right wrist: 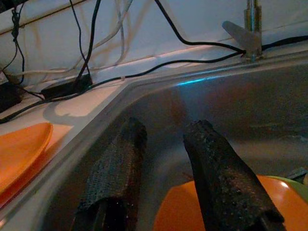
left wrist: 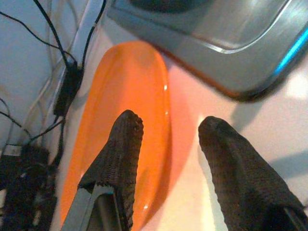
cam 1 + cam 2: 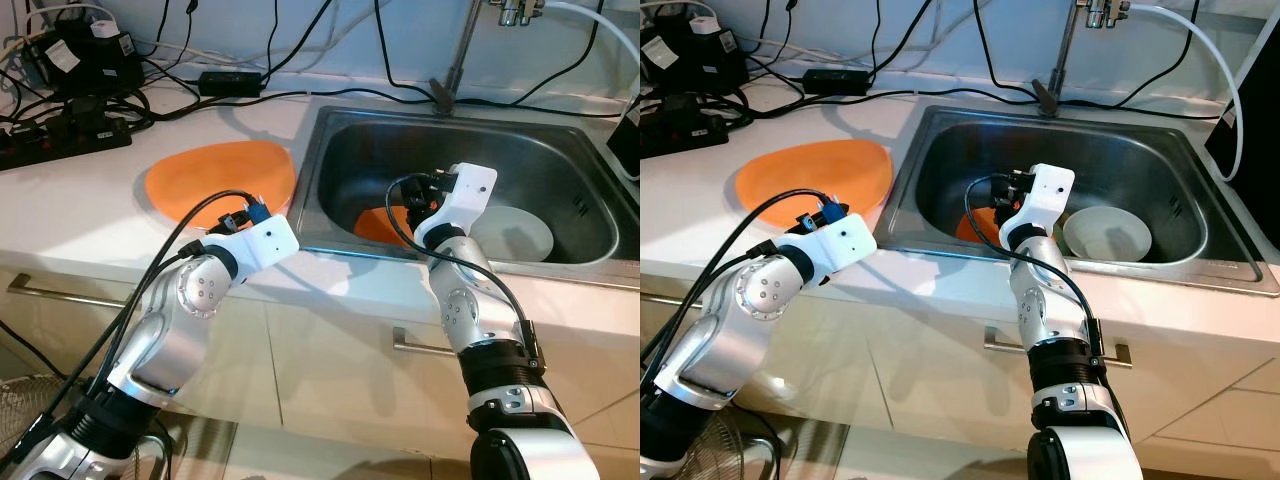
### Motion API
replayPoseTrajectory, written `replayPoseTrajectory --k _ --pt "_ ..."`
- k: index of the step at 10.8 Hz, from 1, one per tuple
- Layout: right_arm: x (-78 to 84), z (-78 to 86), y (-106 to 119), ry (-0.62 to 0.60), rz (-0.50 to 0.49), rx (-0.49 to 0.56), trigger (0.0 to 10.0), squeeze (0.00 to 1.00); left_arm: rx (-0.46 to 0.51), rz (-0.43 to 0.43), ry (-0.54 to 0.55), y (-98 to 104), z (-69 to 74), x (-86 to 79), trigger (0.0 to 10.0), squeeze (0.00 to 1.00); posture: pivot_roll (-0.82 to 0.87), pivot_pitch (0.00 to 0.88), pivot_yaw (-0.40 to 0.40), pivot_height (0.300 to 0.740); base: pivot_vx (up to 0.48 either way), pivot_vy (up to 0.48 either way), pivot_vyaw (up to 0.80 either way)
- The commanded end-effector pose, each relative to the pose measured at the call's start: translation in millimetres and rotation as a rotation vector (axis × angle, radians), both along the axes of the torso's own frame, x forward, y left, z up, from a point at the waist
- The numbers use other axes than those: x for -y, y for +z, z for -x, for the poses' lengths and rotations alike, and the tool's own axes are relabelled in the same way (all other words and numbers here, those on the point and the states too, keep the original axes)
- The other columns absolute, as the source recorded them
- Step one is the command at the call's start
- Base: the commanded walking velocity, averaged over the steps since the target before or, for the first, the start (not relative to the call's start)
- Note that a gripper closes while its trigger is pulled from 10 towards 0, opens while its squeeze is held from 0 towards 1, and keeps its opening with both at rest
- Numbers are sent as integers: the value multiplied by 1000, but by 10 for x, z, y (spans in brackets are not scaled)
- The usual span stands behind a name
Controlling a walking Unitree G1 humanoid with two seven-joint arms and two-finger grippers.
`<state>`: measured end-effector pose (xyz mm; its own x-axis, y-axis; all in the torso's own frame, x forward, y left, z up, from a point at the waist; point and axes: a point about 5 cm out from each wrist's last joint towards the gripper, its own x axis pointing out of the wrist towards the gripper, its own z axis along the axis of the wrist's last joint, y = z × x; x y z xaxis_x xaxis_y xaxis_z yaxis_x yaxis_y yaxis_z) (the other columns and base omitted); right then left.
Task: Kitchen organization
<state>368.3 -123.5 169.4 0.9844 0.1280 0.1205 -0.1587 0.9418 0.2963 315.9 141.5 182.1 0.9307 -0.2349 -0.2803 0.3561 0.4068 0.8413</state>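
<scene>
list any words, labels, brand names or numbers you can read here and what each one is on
No text can be read in these pictures.
White label on the black power adapter at the back of the counter: print too small and blurred to read.
Black power strip: no legible marking.
Orange plate on the counter, white bowl in the sink: plain, no print.
Left gripper and right gripper: no markings visible.

My left silver arm is bent at the elbow, its black two-fingered left gripper (image 2: pixel 168 159) held forward with the fingers parted and nothing between them. My right silver arm reaches up and forward, its right gripper (image 1: pixel 161 159) likewise parted and empty.
</scene>
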Motion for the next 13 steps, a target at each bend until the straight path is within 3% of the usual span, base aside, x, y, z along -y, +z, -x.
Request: replayPoseTrajectory --k 1,9,13 --pt "2 23 -1 0 -14 -6 10000 0 -15 -47 8 -23 -27 -22 10000 0 247 61 -5 740 0 0 0" --pt "6 56 51 -5 -20 -7 10000 0 -65 -233 -49 -159 -261 46 10000 0 200 37 25 740 0 0 0" --pt "-13 66 66 0 -23 -5 10000 0 -133 -342 30 -313 -467 -122 10000 0 188 31 28 740 0 0 0"
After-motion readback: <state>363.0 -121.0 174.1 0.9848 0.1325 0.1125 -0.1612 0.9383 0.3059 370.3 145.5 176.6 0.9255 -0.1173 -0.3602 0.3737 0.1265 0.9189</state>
